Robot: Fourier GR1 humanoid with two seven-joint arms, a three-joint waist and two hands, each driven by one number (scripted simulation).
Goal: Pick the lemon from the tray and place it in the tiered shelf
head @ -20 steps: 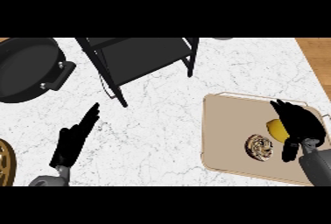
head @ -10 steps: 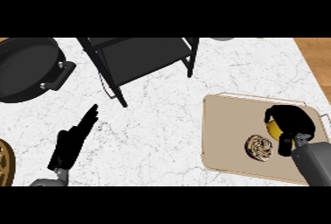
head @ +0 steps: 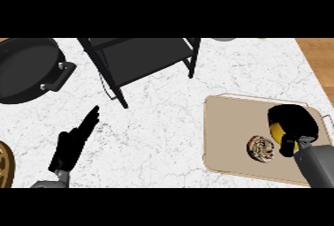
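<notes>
Fingers of the right hand (head: 295, 125) curl round the lemon (head: 278, 130) over the tray (head: 225, 132), nearly hiding it.

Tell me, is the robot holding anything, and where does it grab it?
The right hand curls over the lemon on the tray, covering its top. The left hand holds nothing.

A white marble tabletop (head: 169, 128) with fine grey veining fills most of the view under even light, while a strip of warm brown wooden floor (head: 318, 57) runs along its right edge, widest at the upper right corner.
</notes>
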